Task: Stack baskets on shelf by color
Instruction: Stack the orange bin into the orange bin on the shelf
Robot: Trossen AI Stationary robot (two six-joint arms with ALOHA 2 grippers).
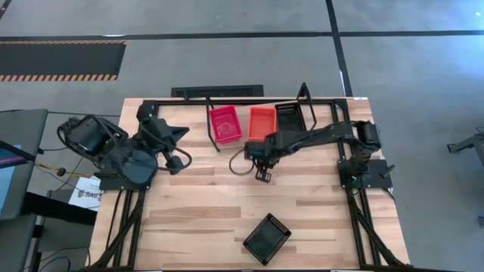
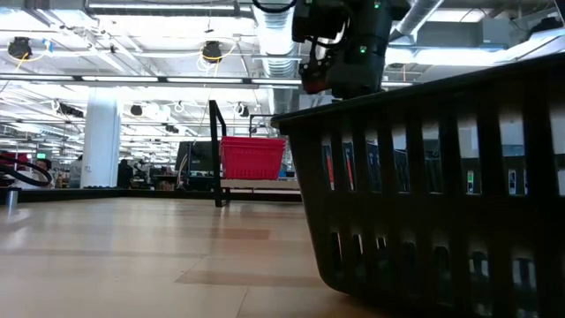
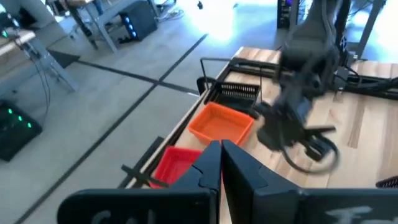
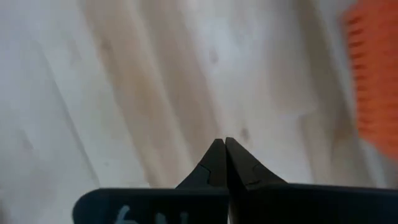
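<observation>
Three baskets sit side by side on the shelf (image 1: 214,130) at the table's far edge: a pinkish-red one (image 1: 225,123), an orange one (image 1: 262,122) and a black one (image 1: 290,117). Another black basket (image 1: 267,238) rests on its bottom on the tabletop near the front edge and fills the right of the low view (image 2: 424,194). My right gripper (image 1: 263,175) points down, shut and empty, over bare wood just in front of the orange basket (image 4: 373,81). My left gripper (image 3: 221,152) is shut and empty, raised at the table's left, pointing toward the shelf.
The shelf's black upright end loops (image 1: 305,97) rise beside the baskets. Both arm bases stand on black frames along the table's left and right edges (image 1: 363,170). Bare wooden tabletop (image 1: 212,204) lies between the shelf and the near black basket. A screen (image 1: 11,162) stands beyond the left edge.
</observation>
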